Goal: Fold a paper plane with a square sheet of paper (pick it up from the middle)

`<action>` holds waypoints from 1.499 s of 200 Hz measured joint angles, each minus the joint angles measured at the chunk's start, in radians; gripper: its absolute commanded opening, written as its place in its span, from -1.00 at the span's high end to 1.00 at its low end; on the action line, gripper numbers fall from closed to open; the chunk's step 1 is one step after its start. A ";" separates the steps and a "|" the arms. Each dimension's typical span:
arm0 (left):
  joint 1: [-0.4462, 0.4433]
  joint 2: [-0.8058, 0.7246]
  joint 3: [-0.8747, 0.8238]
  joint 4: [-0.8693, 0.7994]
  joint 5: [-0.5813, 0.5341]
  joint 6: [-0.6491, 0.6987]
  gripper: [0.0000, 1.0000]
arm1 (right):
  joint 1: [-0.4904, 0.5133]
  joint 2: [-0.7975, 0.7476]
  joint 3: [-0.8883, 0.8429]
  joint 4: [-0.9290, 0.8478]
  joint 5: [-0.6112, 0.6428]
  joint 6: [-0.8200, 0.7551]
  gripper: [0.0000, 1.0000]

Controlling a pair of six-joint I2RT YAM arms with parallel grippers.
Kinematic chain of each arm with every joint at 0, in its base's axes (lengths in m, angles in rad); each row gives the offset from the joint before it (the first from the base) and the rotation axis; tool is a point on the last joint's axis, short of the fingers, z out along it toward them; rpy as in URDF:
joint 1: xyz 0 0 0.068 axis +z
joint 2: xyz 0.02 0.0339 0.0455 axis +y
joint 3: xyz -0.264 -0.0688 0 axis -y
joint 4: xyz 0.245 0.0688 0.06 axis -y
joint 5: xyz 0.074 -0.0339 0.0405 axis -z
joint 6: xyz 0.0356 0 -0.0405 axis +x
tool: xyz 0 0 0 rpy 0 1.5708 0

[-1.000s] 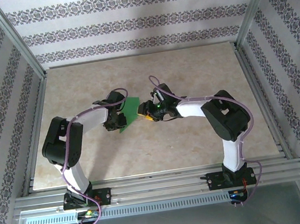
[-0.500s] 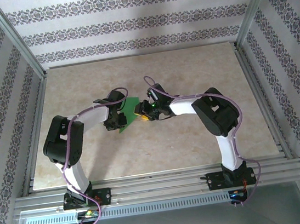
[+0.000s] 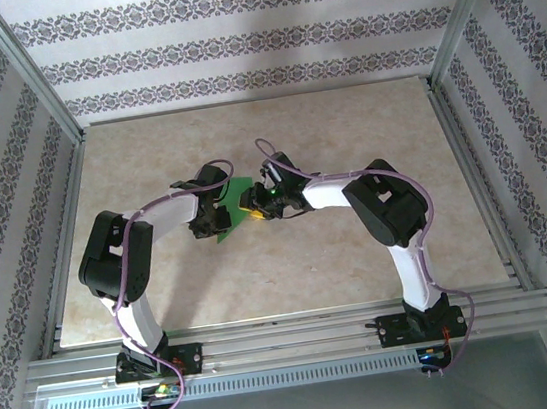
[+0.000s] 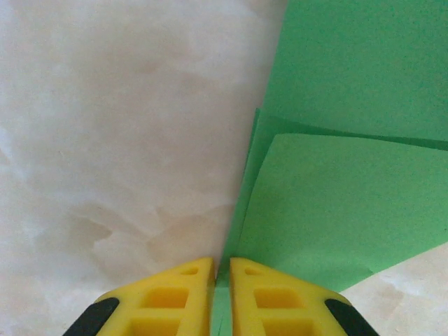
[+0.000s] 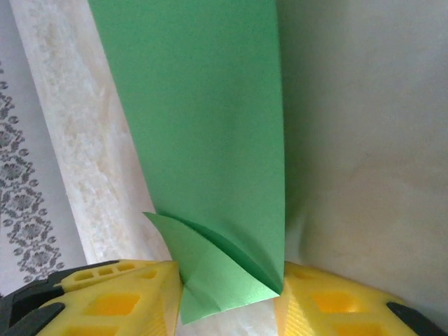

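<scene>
A bright green paper sheet (image 3: 235, 191), partly folded, sits over the middle of the beige marbled desk (image 3: 345, 135), between two robot arms. At the sheet's left edge the left tool (image 3: 217, 217) is pinched narrow — its yellow fingers (image 4: 175, 294) nearly meet, with the paper's edge running in between them. At the sheet's right edge the right tool (image 3: 251, 205) stands wider, its fingers apart on either side of a curled, folded corner.

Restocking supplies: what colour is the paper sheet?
The square sheet of paper is plain bright green, clearest in the right wrist view.
</scene>
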 measured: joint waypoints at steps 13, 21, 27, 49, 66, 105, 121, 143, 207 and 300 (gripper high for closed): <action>0.000 0.000 0.000 0.000 0.000 0.000 0.69 | 0.003 0.000 0.001 0.010 -0.012 -0.003 0.27; 0.000 0.000 0.000 0.000 0.000 0.000 0.69 | 0.003 0.000 0.001 0.015 -0.017 -0.004 0.33; 0.000 0.000 0.000 0.000 0.000 0.000 0.69 | 0.003 0.000 0.001 0.016 -0.019 -0.006 0.39; 0.000 0.000 0.000 0.000 0.000 0.000 0.69 | 0.002 0.000 0.001 0.019 -0.024 -0.014 0.59; 0.000 0.000 0.000 0.000 0.000 0.000 0.69 | 0.002 0.000 0.001 0.021 -0.026 -0.015 0.75; 0.001 -0.021 -0.011 0.000 0.019 0.002 0.50 | 0.000 -0.001 -0.001 0.018 -0.010 -0.031 1.00; 0.003 -0.073 -0.036 -0.002 0.034 0.005 0.34 | -0.004 -0.012 -0.018 0.016 0.008 -0.034 1.00; 0.002 -0.200 -0.068 0.003 0.060 0.010 0.01 | -0.019 -0.060 -0.069 0.010 0.033 -0.040 1.00; -0.134 -0.468 -0.249 0.251 0.077 0.105 -0.52 | -0.118 -0.341 -0.300 -0.006 0.086 -0.009 1.00; -0.390 -0.222 -0.290 0.675 -0.065 0.566 -0.70 | -0.171 -0.427 -0.398 -0.039 0.074 0.212 1.00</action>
